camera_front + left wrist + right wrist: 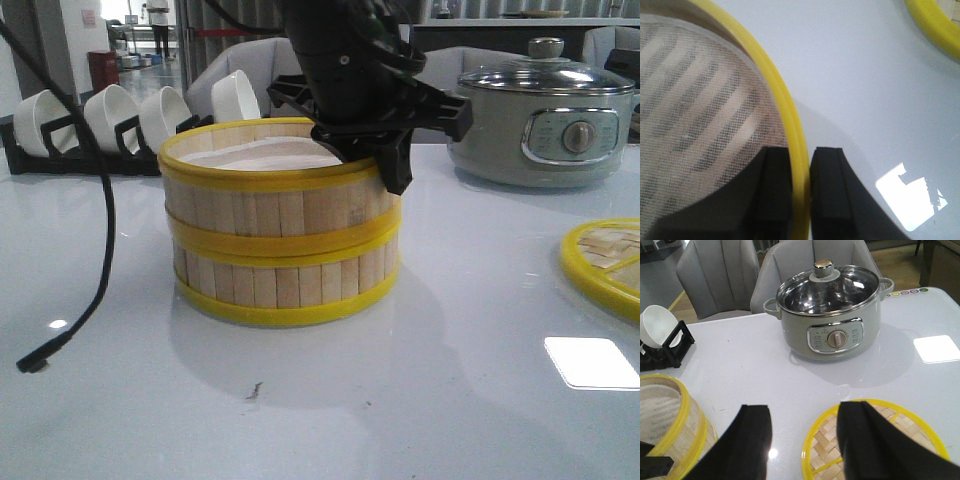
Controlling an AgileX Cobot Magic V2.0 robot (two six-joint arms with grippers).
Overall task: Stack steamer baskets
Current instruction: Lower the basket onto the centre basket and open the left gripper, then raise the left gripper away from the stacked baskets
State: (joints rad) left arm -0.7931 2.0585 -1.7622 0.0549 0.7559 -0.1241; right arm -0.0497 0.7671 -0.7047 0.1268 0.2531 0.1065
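Front view: two stacked yellow-banded steamer baskets (280, 225)

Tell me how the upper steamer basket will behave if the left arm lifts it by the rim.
The upper steamer basket is probably stiff and light: thin bamboo slats, yellow bands. Gripped at one rim point by the left tool, it may tilt. It only rests on the lower steamer basket, so should separate.

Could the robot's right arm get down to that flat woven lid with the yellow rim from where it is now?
Probably yes. The right gripper hangs open well above the lid, with nothing between them. The grey pot stands farther back, and the stacked steamer baskets sit off to the side.
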